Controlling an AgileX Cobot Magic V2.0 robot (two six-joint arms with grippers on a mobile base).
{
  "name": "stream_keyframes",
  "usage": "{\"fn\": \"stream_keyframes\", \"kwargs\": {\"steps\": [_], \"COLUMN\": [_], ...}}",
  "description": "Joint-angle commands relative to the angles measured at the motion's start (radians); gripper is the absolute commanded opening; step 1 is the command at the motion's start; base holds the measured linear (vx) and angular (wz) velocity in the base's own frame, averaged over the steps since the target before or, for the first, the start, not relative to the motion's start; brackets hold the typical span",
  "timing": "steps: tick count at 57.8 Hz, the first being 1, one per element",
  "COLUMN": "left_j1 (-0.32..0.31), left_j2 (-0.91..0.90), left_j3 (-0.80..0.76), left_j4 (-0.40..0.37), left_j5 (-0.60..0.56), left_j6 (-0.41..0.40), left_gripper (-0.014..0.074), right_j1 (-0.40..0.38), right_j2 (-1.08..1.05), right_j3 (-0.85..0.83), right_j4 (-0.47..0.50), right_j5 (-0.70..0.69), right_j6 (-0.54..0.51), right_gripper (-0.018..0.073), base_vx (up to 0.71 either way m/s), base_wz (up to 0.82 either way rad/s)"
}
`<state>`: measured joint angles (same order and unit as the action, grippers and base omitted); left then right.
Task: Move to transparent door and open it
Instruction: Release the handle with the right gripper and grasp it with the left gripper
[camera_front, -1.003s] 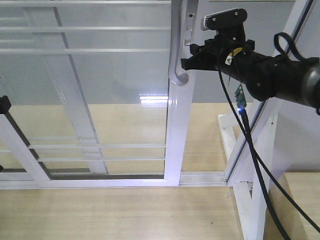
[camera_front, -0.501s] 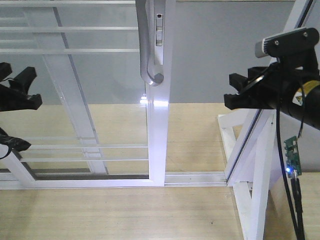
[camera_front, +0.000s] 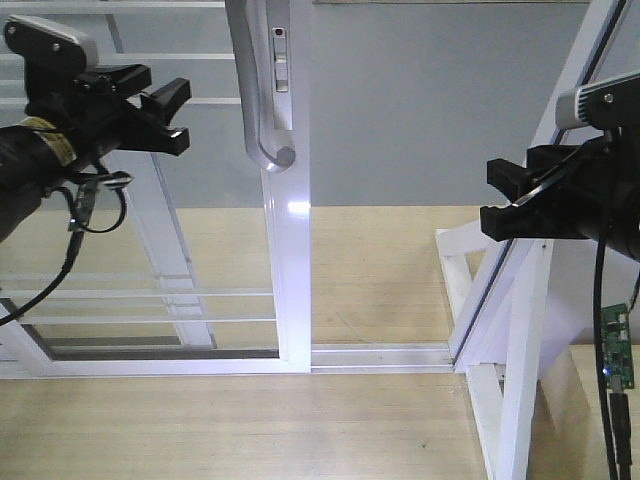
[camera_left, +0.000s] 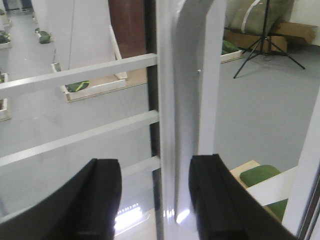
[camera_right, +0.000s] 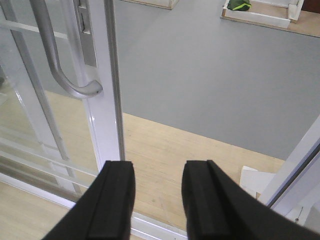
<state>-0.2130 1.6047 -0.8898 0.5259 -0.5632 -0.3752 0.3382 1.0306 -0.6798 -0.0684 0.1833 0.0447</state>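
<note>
Currently my left gripper (camera_front: 180, 115), jaws apart, hangs at nine o'clock of the door (camera_front: 292, 260) handle (camera_front: 262, 120); my right gripper (camera_front: 490, 197), likewise apart, at three.

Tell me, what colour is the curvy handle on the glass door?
Silvery grey. The curved metal bar handle shows best in the right wrist view.

Open passage lies between the transparent door (camera_front: 288, 280) and white frame (camera_front: 522, 340).

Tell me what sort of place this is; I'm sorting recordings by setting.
Probably an indoor lab or test hall, not a home: the transparent door stands in a free-standing white frame on a wooden platform, with grey floor and a tripod beyond.
</note>
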Motion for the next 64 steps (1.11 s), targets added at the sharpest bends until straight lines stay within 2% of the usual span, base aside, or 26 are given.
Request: {"fn": "stream_keyframes", "kwargs": {"steps": [1, 13, 35, 43, 57, 64], "left_j1": [-0.031, -0.043, -0.047, -0.045, -0.034, -0.025], "left_j2": [0.018, 0.144, 0.302, 0.31, 0.309, 0.292], "left_j3": [-0.089, -0.246, -0.455, -0.473, -0.473, -0.469], "left_j4": [-0.017, -0.066, -0.07, -0.073, -0.171, -0.166], "left_j5": [-0.088, -0.065, -0.042, -0.012, 0.019, 0.06], "left_j6": [-0.007, -0.007, -0.006, -0.002, 0.021, 0.022], "left_gripper": [0.0451, 0.0451, 0.0451, 0.0451, 0.0451, 0.0451], "right_j1": [-0.004, -0.004, -0.004, -0.004, -0.004, -0.004], "right_j2": [-0.017, -0.017, -0.017, -0.017, -0.017, -0.017], "right_j3": [-0.03, -0.03, -0.03, -0.03, -0.03, -0.03], "right_j4": [-0.005, -0.005, -0.005, -0.005, -0.005, -0.005], "right_j5": [-0.071, -0.056, -0.028, -0.03, -0.031, -0.031], "right_j6": [0.0, 0.0, 0.0, 0.0, 0.001, 0.001], "right_gripper": [0.0323, 0.0323, 0.0323, 0.0323, 0.0323, 0.0323], "base_vx": [0.0, 0.0, 0.0, 0.0, 0.0, 0.0], "base_wz": [0.0, 0.0, 0.0, 0.0, 0.0, 0.0]}}
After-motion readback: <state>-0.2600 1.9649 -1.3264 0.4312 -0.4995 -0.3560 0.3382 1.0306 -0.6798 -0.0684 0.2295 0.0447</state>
